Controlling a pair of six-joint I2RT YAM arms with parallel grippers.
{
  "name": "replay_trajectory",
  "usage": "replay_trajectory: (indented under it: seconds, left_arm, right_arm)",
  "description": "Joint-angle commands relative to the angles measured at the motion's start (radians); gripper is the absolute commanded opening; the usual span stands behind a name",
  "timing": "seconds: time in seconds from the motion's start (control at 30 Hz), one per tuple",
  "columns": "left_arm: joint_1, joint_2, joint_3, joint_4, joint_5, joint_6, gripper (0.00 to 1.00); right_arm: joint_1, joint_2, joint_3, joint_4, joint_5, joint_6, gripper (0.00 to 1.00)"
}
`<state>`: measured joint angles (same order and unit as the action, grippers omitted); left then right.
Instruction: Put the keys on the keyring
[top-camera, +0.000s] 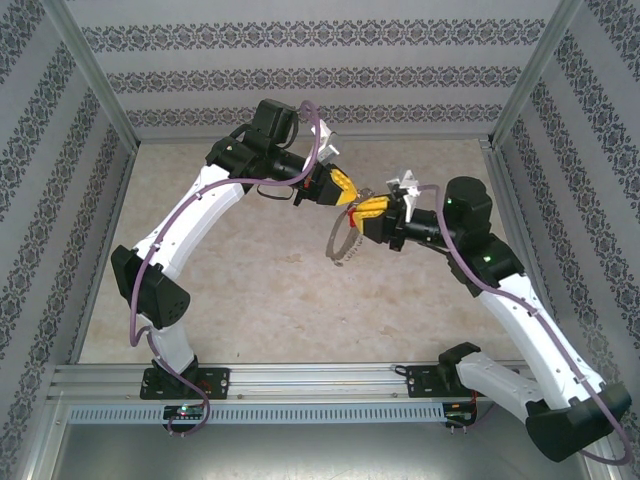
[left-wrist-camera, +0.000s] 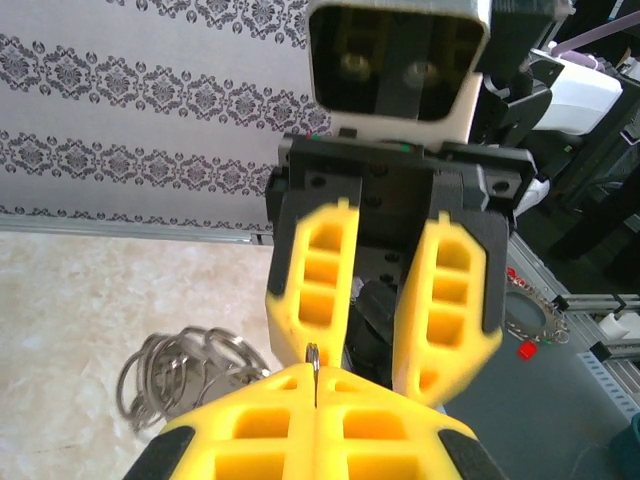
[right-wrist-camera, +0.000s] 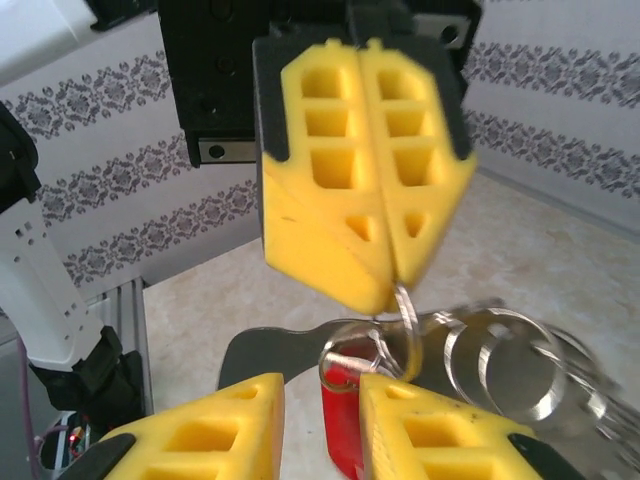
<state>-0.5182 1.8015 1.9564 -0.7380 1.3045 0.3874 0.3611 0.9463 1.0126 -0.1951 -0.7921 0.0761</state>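
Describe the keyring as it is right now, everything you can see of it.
The keyring is a cluster of thin, shiny silvery metal wire loops, overlapping and partly blurred. One loop is pinched in the shut jaws of the left gripper, and the rest hangs beneath, between the two grippers in the top view. The red key sits against its near loops, between the parted jaws of the right gripper. Whether the key is threaded on, I cannot tell; the loops hang clear of the table.

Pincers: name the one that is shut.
The left pincer: its fingers meet, pinching the keyring; the right pincer's fingers stand apart, the red key between them.
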Motion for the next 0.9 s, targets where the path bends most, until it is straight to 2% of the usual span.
replay_trajectory:
  seconds: [0.0, 0.13, 0.27, 0.43, 0.87]
  left_arm:
    - [-0.011, -0.037, -0.008, 0.05, 0.021, -0.004, 0.0]
    - [-0.011, -0.042, -0.013, 0.055, 0.027, -0.003, 0.0]
    - [-0.012, -0.045, -0.018, 0.064, 0.03, -0.009, 0.0]
    - [-0.011, -0.045, -0.02, 0.08, 0.036, -0.02, 0.0]
    - [-0.012, -0.045, -0.02, 0.114, 0.043, -0.051, 0.0]
  right_arm:
    - [-0.068, -0.06, 0.01, 0.035, -0.06, 0.034, 0.27]
    - [-0.148, -0.081, 0.015, 0.084, -0.093, 0.094, 0.23]
    - [-0.157, -0.038, 0.039, 0.122, -0.146, 0.13, 0.19]
    - [-0.153, 0.022, 0.057, 0.16, -0.234, 0.163, 0.24]
    - [-0.115, 0.052, 0.013, 0.183, -0.275, 0.173, 0.27]
